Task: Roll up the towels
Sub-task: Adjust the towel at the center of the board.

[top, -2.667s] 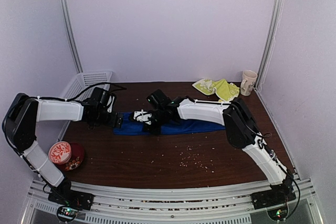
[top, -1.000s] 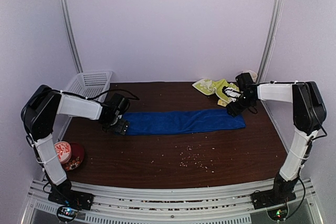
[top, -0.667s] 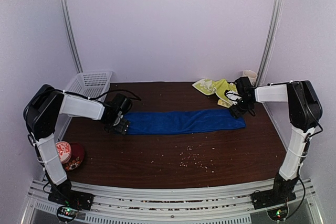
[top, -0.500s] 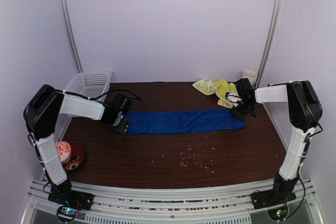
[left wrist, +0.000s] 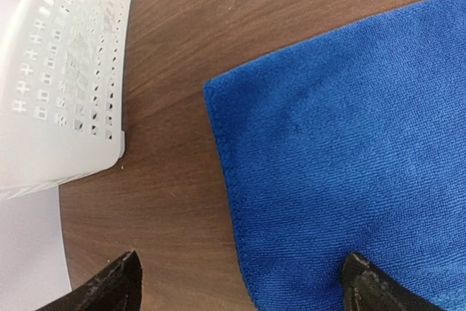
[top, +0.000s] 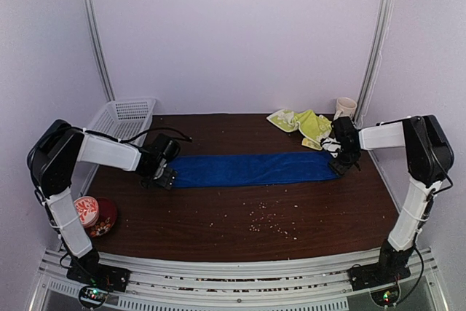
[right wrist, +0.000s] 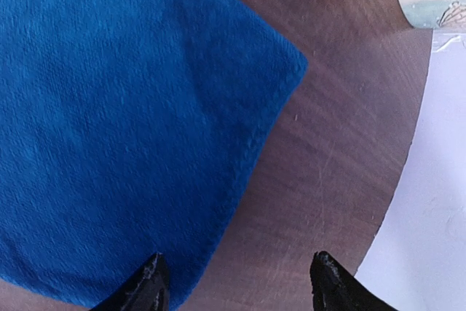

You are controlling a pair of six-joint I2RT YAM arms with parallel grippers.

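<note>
Blue towel (top: 251, 168) flat, right end partly behind right gripper (top: 341, 167)

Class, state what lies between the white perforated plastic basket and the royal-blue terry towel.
Only a bare strip of dark wooden table; the left wrist view shows the basket and towel apart.

Dark brown wood-grain table (top: 218, 216), crumbs (top: 266, 225) scattered mid-front; pale lilac-white back wall (top: 233, 34), silver upright posts L (top: 95, 34) & R (top: 378, 34), aluminium rail (top: 240, 261) at near edge, light soft & even
</note>
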